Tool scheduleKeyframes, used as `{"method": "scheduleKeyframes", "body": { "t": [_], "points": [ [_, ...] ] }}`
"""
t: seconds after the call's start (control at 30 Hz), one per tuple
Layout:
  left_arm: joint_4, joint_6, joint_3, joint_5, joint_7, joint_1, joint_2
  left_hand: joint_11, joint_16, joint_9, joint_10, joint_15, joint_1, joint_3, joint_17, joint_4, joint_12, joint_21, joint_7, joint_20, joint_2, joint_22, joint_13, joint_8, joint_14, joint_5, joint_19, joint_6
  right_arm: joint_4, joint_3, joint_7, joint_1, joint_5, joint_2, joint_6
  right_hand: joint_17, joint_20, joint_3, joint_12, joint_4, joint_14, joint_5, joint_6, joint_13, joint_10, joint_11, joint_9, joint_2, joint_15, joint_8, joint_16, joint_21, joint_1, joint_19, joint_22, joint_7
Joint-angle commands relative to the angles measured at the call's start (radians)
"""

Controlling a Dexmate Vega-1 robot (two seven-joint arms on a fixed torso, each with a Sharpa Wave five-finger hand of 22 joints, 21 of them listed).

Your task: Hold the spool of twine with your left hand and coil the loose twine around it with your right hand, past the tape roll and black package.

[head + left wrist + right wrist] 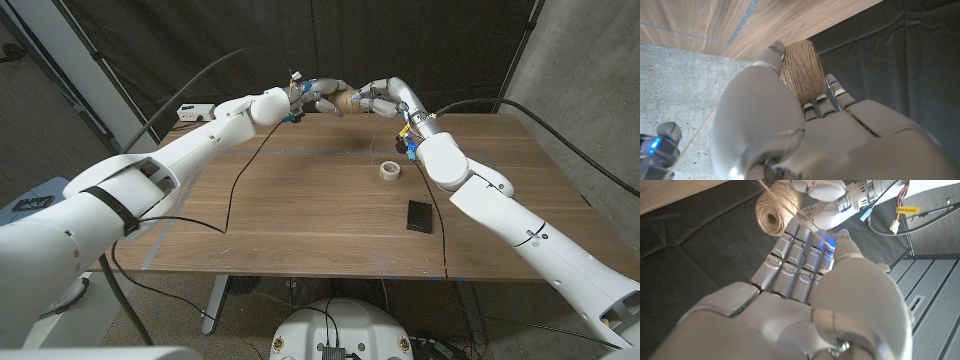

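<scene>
The spool of twine (347,101) hangs in the air above the table's far edge, between my two hands. My left hand (315,97) grips it, with the thumb on one side and the fingers (832,92) on the other side of the spool (800,67). My right hand (378,97) is right beside the spool (774,211). The loose twine (807,221) runs taut across its fingertips (812,235), and a thin strand (375,140) drops toward the table. The tape roll (390,171) and the black package (420,216) lie on the table below my right arm.
A black cable (238,190) trails across the left half of the wooden table (300,220). A white box (195,110) sits at the far left corner. A dark curtain hangs behind the table, and a concrete wall stands on the right.
</scene>
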Motion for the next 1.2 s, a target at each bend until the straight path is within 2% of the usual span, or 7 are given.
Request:
{"method": "scheduleKeyframes", "body": {
  "t": [0.03,0.6,1.2],
  "points": [
    [-0.013,0.004,0.001,0.008,-0.009,0.012,0.002,0.005,0.000,0.004,0.008,0.006,-0.003,0.010,0.003,0.001,0.000,0.010,-0.003,0.000,0.008,0.002,0.005,0.000,0.006,0.004,-0.004,0.011,0.007,-0.002,0.001,0.026,-0.014,0.013,0.016,0.002,-0.027,0.000,-0.001,0.003,0.009,-0.002,0.000,0.006,0.004,-0.005,-0.001,0.012,-0.110,-0.004,-0.008,0.008,0.006,-0.003,0.005,0.001],
    [0.016,-0.013,0.007,0.003,-0.008,0.009,-0.015,0.006,0.002,0.005,0.008,0.005,-0.003,0.010,0.004,0.001,-0.003,0.012,-0.004,-0.001,0.008,0.002,0.006,-0.003,0.006,0.005,-0.005,0.012,0.030,-0.007,0.014,0.065,-0.019,0.032,0.020,0.007,-0.024,0.001,-0.001,0.006,0.010,-0.003,-0.001,0.010,0.005,-0.002,-0.001,0.022,-0.110,-0.005,-0.009,0.012,0.007,-0.004,0.005,0.000],
    [0.003,-0.016,0.008,-0.005,-0.012,0.021,-0.020,0.005,0.001,0.006,0.008,0.007,-0.004,0.011,0.004,0.001,-0.006,0.014,-0.004,-0.001,0.007,0.002,0.006,-0.004,0.004,0.006,-0.006,0.015,0.054,-0.020,0.025,0.114,-0.046,0.048,0.038,0.012,-0.020,-0.003,-0.002,0.006,0.015,-0.005,0.003,0.010,0.009,0.001,-0.001,0.020,-0.107,-0.005,-0.009,0.017,0.004,-0.003,0.005,0.008]
  ]
}}
